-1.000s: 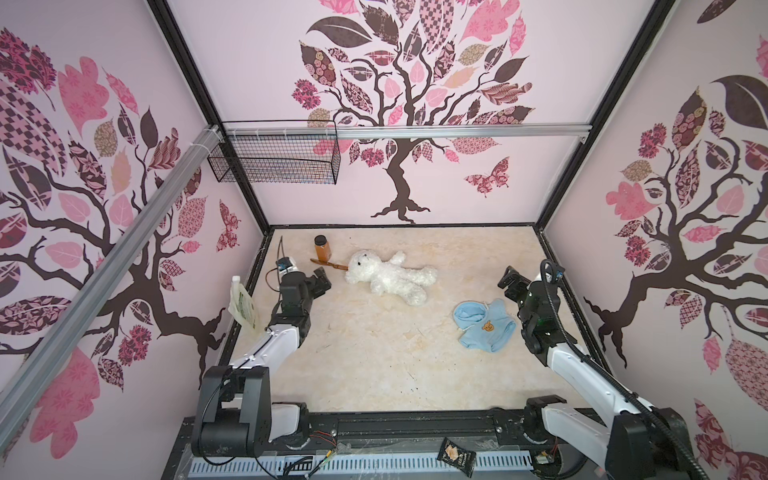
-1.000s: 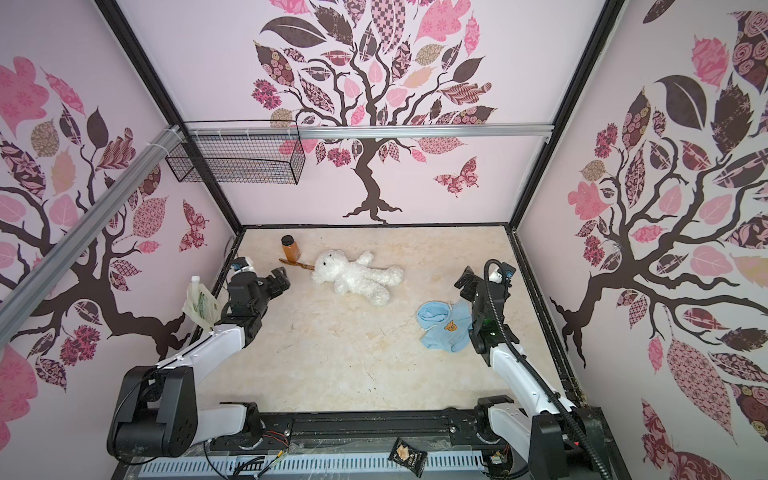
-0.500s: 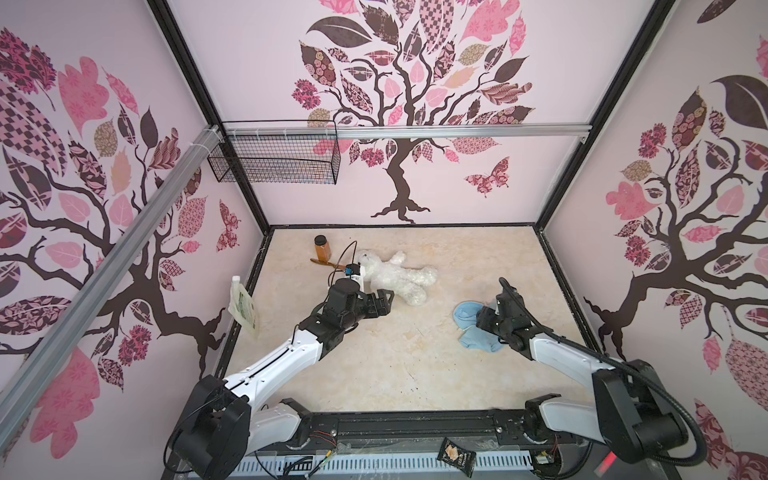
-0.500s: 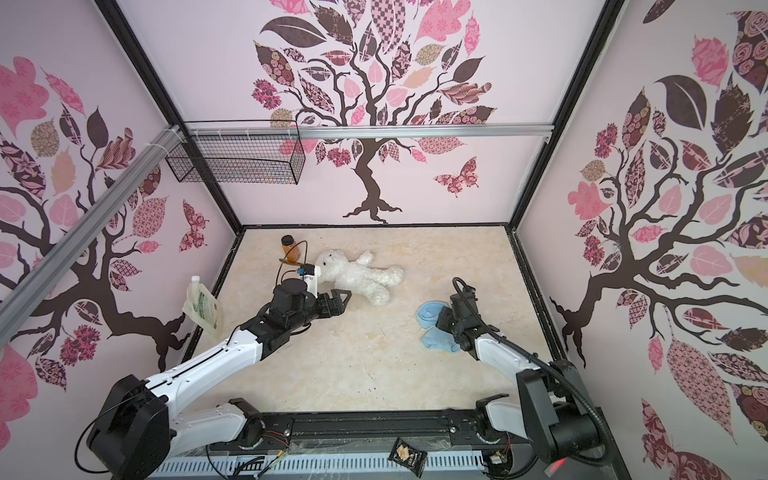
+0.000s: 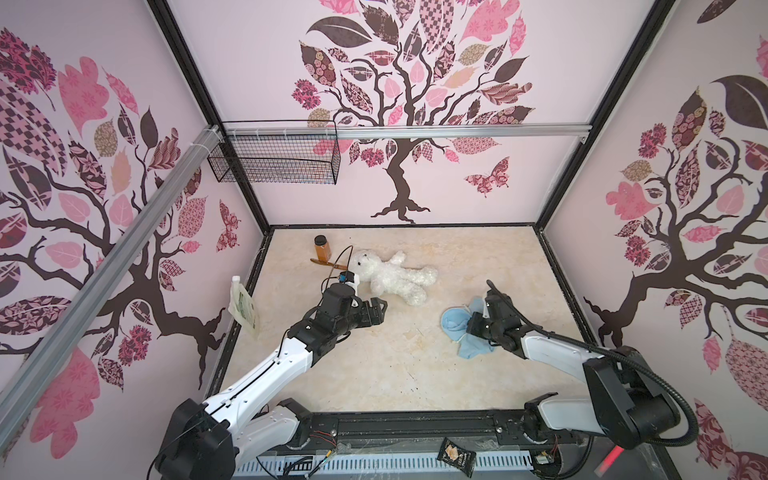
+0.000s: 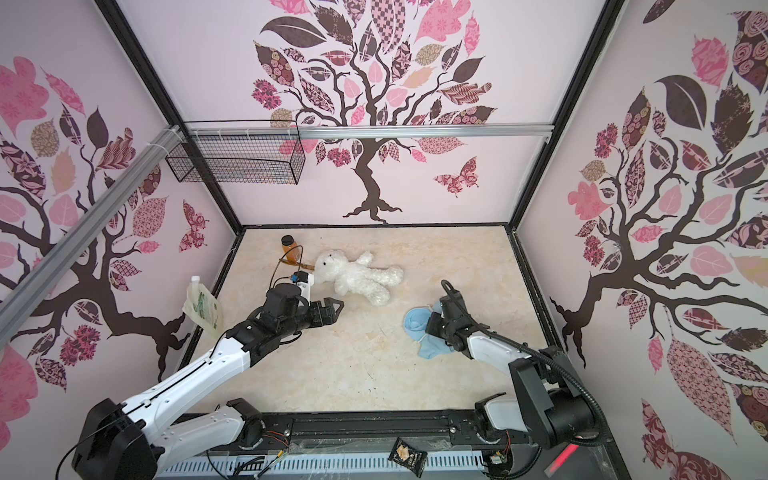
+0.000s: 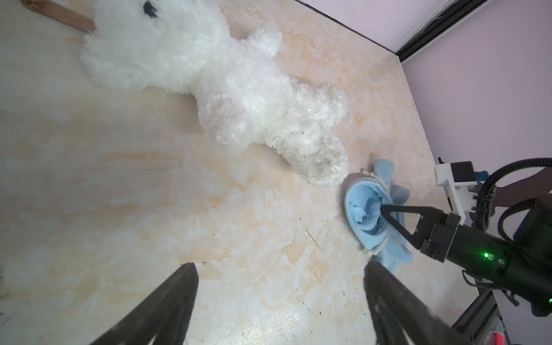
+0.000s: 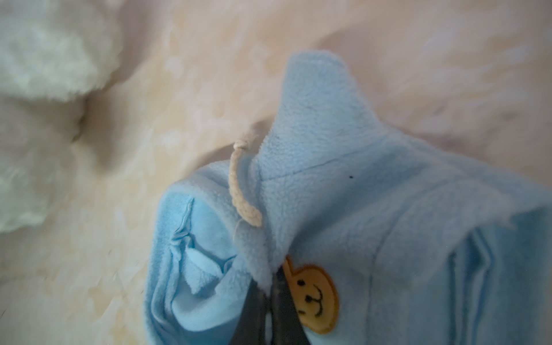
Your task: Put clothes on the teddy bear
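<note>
The shirt (image 7: 364, 203) is clamped in the right hand (image 7: 383, 210) (near its hood); the left hand (image 7: 280, 265) is spread apart; the teddy bear (image 5: 390, 278) is not yet dressed.

L arm (image 5: 266, 374) extended, jaws wide; R arm (image 5: 552, 353) low, jaws pinched shut.

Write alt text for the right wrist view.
The right gripper is shut on a fold of the blue shirt, beside its orange bear-face patch. A cream drawstring lies across the fleece. The white teddy bear is blurred, apart from the shirt on the marbled table.
</note>
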`<state>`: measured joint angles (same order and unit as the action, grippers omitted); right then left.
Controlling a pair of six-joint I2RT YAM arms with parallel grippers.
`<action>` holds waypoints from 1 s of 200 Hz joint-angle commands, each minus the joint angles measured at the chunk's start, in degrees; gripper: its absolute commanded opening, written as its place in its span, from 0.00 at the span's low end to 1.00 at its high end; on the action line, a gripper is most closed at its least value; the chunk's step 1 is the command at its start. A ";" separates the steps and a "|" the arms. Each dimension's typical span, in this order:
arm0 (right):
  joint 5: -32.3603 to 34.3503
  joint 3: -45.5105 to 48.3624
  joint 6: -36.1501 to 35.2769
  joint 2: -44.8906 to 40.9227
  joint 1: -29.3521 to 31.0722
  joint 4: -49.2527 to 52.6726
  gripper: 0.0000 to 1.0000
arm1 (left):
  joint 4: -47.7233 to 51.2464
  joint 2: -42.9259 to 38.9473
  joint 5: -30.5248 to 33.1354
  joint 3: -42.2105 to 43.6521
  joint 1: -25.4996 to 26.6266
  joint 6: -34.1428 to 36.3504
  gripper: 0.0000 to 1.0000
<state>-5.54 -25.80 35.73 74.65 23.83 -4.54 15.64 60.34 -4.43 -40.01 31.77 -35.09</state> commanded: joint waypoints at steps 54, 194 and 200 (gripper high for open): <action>-8.62 -11.15 13.59 10.74 20.30 -15.59 0.23 | 10.18 -8.69 1.89 1.92 0.05 -2.53 0.90; -4.86 -6.12 -5.49 -6.32 4.77 2.81 0.67 | -1.83 22.12 0.97 -5.92 14.86 3.25 0.51; -5.30 -5.97 -5.43 -5.72 4.79 2.53 0.68 | -2.84 23.37 0.51 -6.32 14.91 3.68 0.51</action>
<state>-8.78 -31.42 31.57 66.83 28.38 -2.28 17.80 80.49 -4.34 -42.37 46.19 -34.37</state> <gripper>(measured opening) 0.673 0.512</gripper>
